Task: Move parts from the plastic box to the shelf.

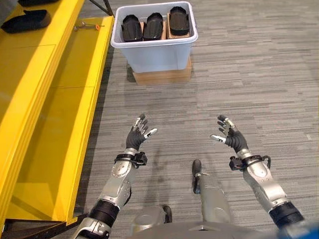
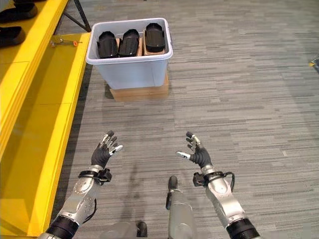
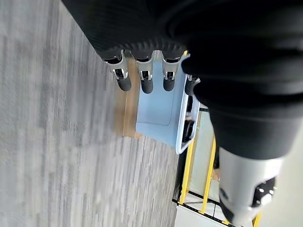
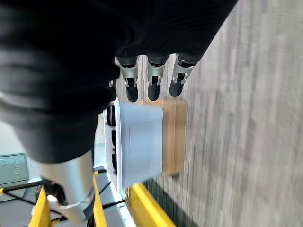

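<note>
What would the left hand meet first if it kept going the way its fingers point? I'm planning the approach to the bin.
Probably the plastic box. The left hand is open, held above bare floor, its fingers aimed ahead toward the box's front wall, with nothing between. Depth is unclear, so its height at arrival is uncertain.

Glossy plastic box point(image 1: 154, 52), matt black parts point(image 1: 152, 26)

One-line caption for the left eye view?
Both open robot hands, left and right, face a pale plastic box holding black parts.
</note>
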